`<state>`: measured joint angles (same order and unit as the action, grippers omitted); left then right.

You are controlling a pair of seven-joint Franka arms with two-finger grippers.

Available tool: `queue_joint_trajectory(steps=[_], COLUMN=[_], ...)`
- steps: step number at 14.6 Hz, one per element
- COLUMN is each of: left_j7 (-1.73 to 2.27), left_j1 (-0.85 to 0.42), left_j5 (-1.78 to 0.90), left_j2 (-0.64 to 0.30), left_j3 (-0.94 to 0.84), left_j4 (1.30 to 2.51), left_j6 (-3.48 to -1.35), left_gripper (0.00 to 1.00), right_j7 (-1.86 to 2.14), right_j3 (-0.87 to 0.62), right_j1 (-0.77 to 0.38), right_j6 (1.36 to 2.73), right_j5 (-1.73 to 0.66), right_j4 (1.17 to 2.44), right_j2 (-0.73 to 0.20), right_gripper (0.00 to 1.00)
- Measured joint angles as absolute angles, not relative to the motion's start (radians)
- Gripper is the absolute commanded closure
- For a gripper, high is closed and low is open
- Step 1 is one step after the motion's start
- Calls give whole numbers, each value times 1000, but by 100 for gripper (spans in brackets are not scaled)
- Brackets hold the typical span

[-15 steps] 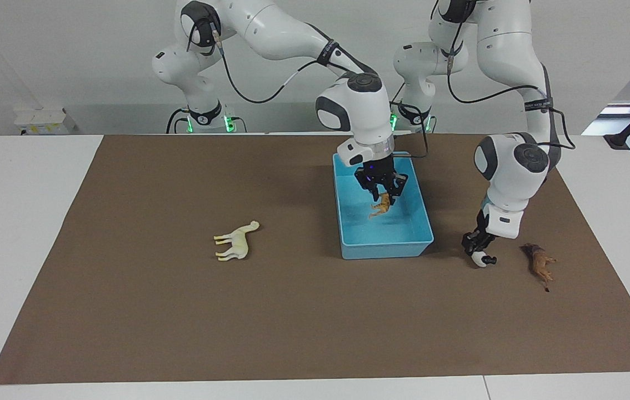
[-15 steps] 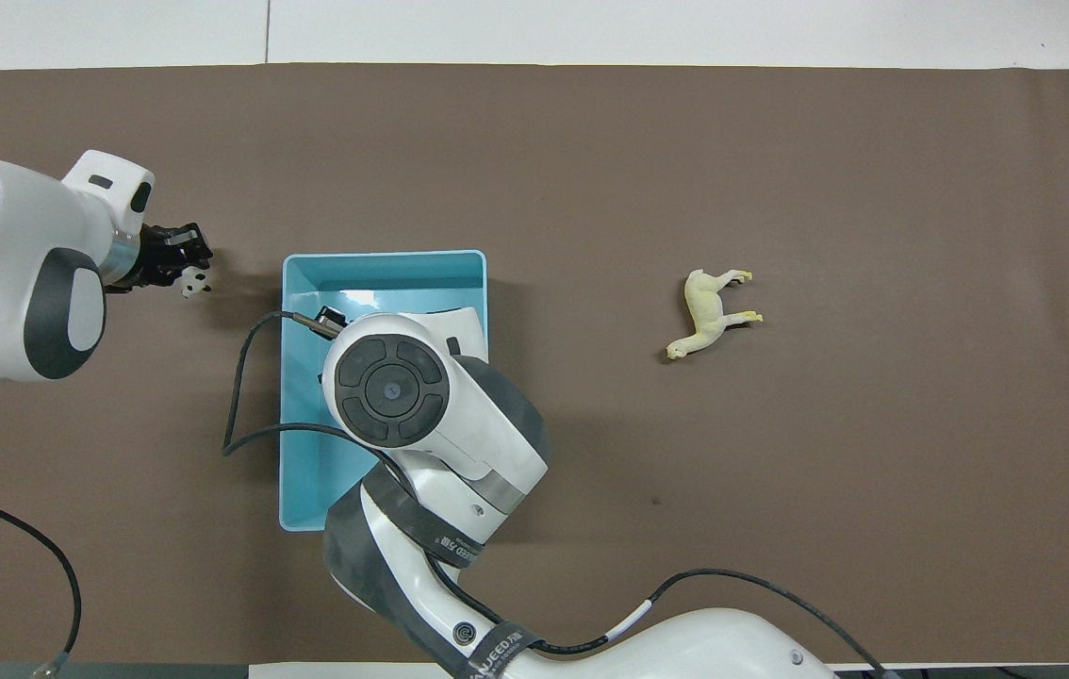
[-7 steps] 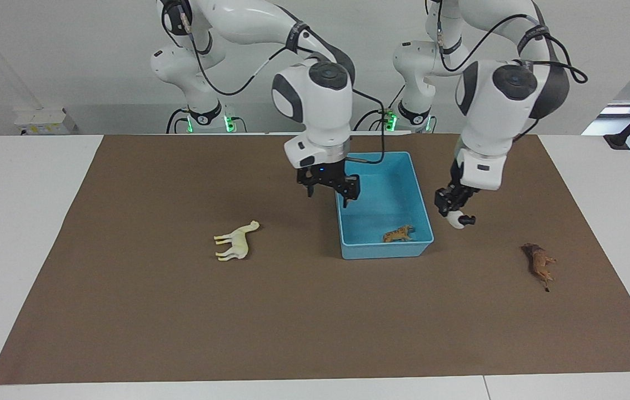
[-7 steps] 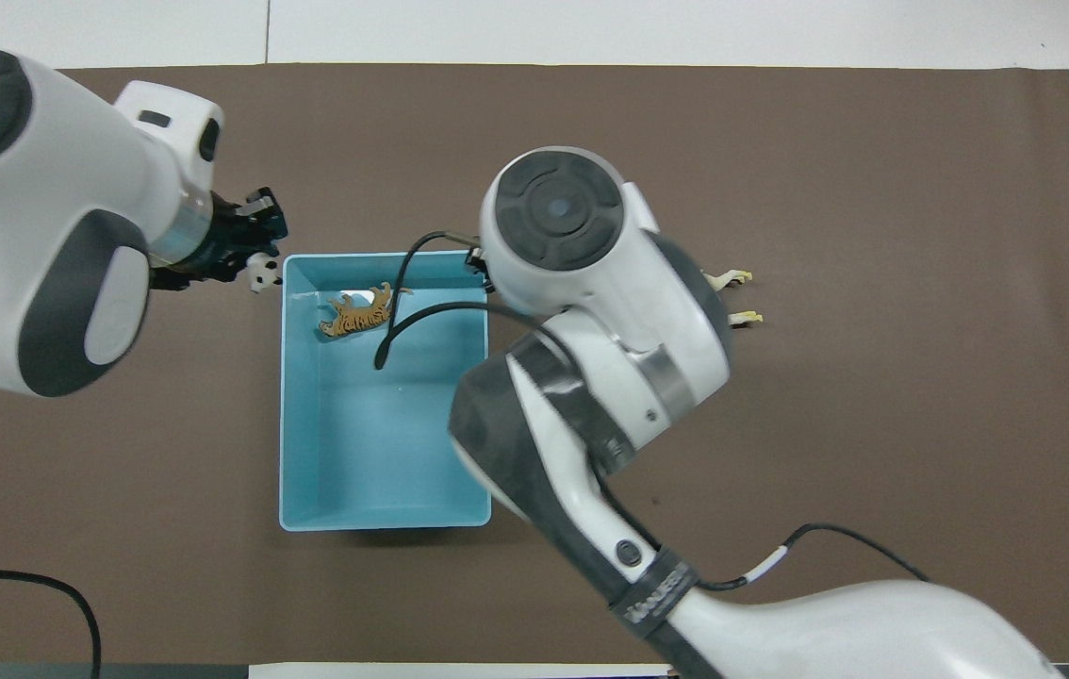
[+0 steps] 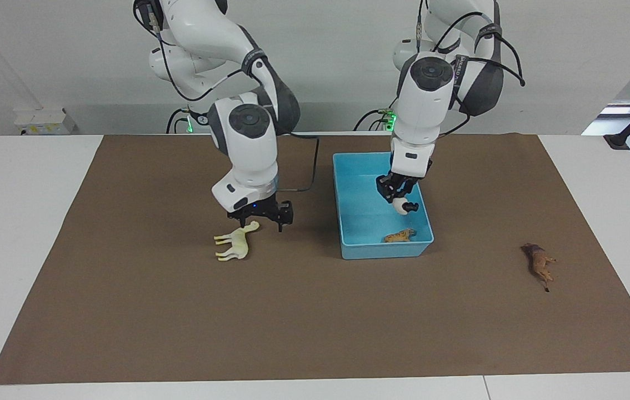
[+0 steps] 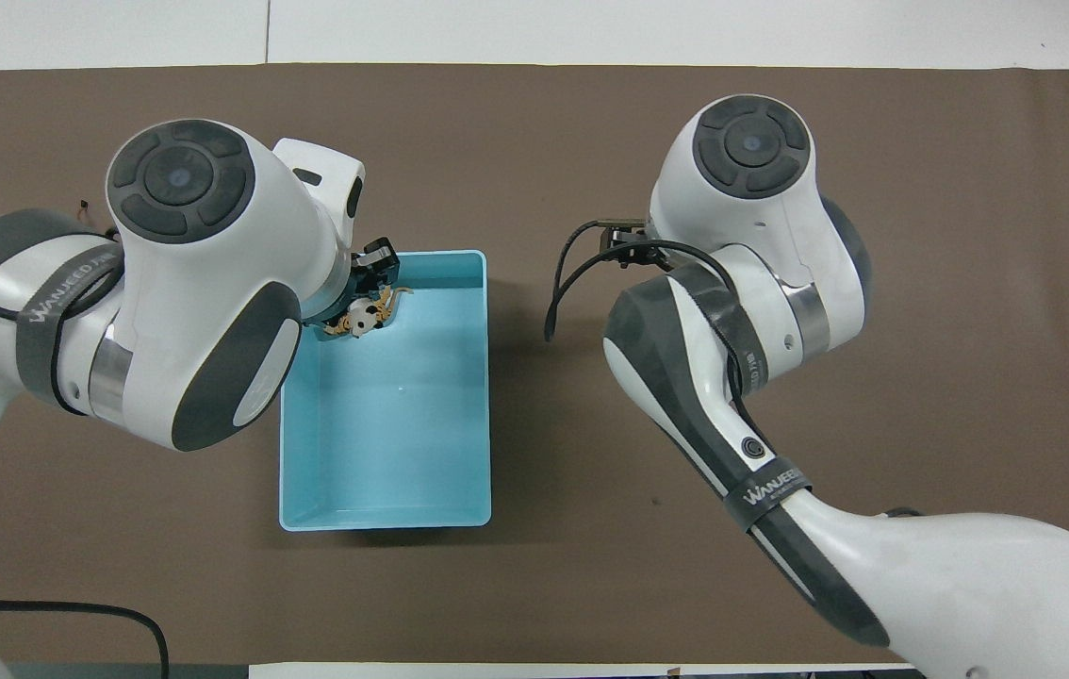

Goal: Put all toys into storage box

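Tiger (image 5: 399, 236) now lies in the storage box (image 5: 348, 244), dropped by the right jaws (image 5: 259, 218), which have swung wide over the horse (image 5: 235, 242). Left jaws (image 5: 395, 194) (panda (image 5: 403, 206) gripped) have come over the box; lion (image 5: 538, 263) lies untouched on the surface (image 5: 126, 311).

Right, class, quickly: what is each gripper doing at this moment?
Left gripper: over the storage box, holding the panda.
Right gripper: open, empty, just above the horse.
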<state>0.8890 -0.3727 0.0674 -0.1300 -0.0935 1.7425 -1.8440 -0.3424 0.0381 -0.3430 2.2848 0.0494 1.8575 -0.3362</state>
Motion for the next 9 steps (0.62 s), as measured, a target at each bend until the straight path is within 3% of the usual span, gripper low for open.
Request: queue_joint_trajectory(steps=[3,9], left_j7=[829,161], left_j1=[-345,95], left_j5=[76,80], left_j2=[-122,-135], left_j3=[-76,-59], left_j4=[1743,1751], left_j6=[-1844,-2003], left_gripper=[0,0], right_j7=[-309,-285], right_j3=[35,33], right_j1=[-329,-326], right_j6=[2350,2530], right_j5=[52,57], right_j4=[1951,2054], right_j2=[-321,-326], right_gripper=[0,0])
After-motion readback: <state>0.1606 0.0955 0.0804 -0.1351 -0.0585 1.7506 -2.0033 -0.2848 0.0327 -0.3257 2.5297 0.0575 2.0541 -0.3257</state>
